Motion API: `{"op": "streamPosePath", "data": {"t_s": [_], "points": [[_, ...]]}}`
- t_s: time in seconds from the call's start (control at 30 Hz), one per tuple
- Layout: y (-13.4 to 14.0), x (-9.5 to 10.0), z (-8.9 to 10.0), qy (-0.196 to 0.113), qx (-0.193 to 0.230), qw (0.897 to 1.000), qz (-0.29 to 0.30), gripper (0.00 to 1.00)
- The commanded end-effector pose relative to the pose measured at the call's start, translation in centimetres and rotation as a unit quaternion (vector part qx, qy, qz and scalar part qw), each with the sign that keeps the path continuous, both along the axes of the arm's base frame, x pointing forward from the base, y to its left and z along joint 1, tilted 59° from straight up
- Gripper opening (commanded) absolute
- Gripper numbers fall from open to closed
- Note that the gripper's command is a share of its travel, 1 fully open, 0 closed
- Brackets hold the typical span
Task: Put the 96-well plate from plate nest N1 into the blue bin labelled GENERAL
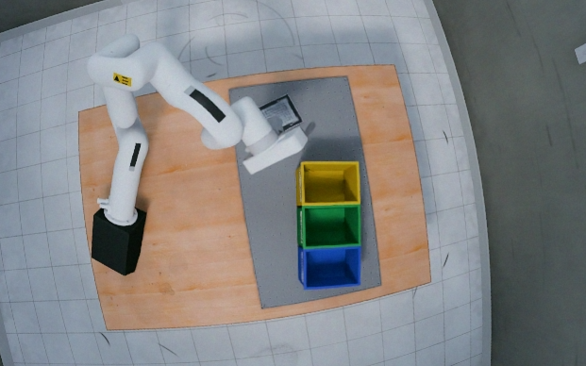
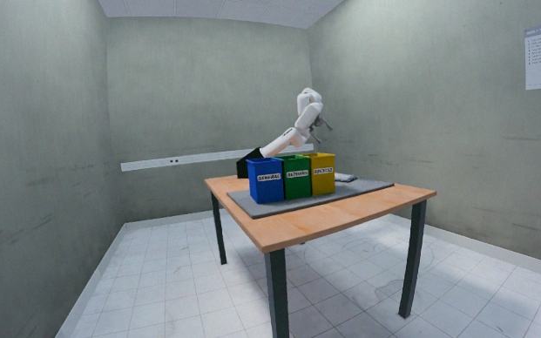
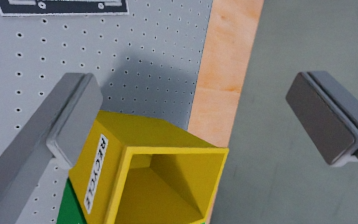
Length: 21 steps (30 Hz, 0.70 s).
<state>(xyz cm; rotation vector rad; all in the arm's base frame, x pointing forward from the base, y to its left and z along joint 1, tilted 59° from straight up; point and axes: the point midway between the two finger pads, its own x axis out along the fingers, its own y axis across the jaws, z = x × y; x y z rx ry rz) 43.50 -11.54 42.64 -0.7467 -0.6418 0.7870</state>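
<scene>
The clear 96-well plate lies in the black-edged plate nest on the grey board; in the wrist view only the nest's near edge shows at top left. The blue bin, labelled GENERAL, stands upright at the end of the row of three. It is outside the wrist view. My gripper is open with nothing between its fingers. It hangs high above the board, between the nest and the yellow bin in the top view.
The green bin stands upright between the blue bin and the yellow bin, labelled RECYCLE, also upright. The three stand side by side on the grey perforated board on the wooden table.
</scene>
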Motion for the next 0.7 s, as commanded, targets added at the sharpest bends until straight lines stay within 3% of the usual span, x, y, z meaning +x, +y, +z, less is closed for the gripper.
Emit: {"op": "streamPosePath", "data": {"t_s": [0.0,0.37,0.47,0.6,0.67], "points": [[-1.6,0.5,-0.7,0.029,0.031,0.999,-0.022,0.37],[-4.2,0.8,-2.6,0.067,0.080,0.993,-0.059,0.37],[-5.2,0.9,-3.7,0.093,0.117,0.986,-0.081,0.37],[-5.5,0.9,-4.0,0.095,0.119,0.985,-0.082,0.37],[-6.2,0.8,-4.8,0.111,0.144,0.979,-0.095,0.37]]}}
